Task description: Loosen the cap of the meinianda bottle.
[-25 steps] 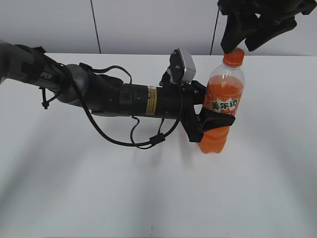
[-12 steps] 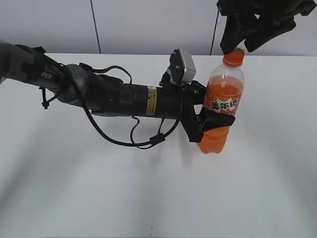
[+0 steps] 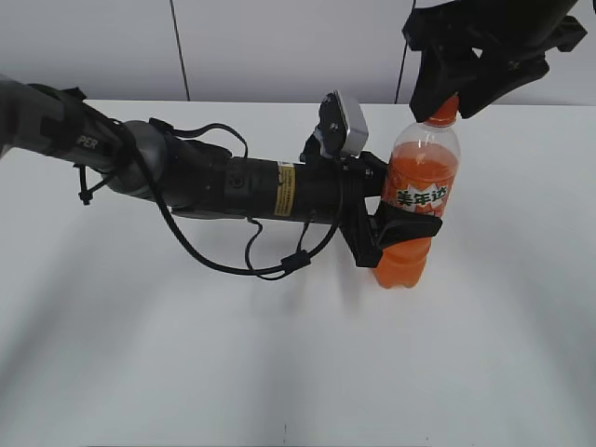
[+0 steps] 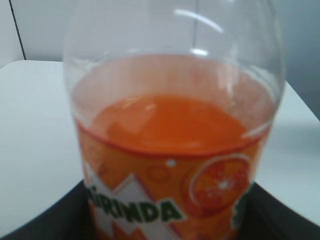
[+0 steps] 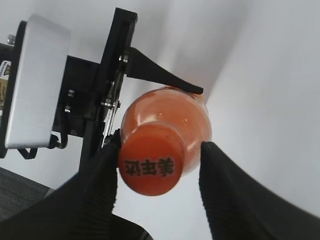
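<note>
Here the meinianda bottle (image 3: pixel 416 200) stands upright on the white table (image 3: pixel 279 372), clamped at mid-body by the left gripper (image 3: pixel 402 226). The right gripper (image 5: pixel 159 172) hangs over it, jaws spread either side of the cap (image 5: pixel 150 167), one finger (image 5: pixel 102 170) touching it, the other just apart

The left arm (image 3: pixel 214 182) across the middle of the frame is a black tube with a yellow sticker, white letters "PER" near the left edge, and loose black cables looping beneath it. A silver-grey camera box (image 3: pixel 343 123) sits near its black left gripper (image 3: pixel 396 223). At upper right, the right gripper (image 5: pixel 157 192) has black ribbed fingers (image 5: pixel 227 195)
</note>
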Action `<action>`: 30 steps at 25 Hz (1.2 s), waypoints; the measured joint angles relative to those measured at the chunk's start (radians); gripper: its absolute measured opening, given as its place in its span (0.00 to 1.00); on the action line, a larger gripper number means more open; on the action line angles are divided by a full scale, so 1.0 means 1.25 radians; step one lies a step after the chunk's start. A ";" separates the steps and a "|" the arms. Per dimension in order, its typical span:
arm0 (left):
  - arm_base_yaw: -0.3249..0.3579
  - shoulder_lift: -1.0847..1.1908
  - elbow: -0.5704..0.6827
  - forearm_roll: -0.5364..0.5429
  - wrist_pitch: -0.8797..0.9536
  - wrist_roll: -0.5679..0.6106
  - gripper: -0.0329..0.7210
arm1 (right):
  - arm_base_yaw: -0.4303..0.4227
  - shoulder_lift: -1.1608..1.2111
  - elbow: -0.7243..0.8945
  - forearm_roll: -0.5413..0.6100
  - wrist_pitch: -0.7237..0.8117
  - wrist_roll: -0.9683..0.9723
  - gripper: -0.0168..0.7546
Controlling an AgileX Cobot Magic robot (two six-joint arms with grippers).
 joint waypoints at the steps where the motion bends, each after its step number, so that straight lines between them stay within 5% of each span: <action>1: 0.000 0.000 0.000 0.000 0.000 0.000 0.61 | 0.000 0.001 0.001 0.006 0.000 0.000 0.54; 10: 0.000 0.000 -0.001 0.000 0.000 0.000 0.61 | 0.000 0.001 -0.002 0.021 0.000 0.000 0.53; 16: 0.000 0.000 -0.001 0.001 0.000 -0.001 0.61 | 0.000 0.001 -0.002 0.007 0.000 0.000 0.39; 23: 0.000 0.000 -0.001 0.001 0.000 -0.002 0.61 | 0.001 0.001 -0.003 0.001 0.001 -0.006 0.39; 30: 0.000 0.000 -0.001 0.001 0.000 -0.002 0.61 | 0.001 0.001 -0.003 -0.002 0.000 -0.269 0.38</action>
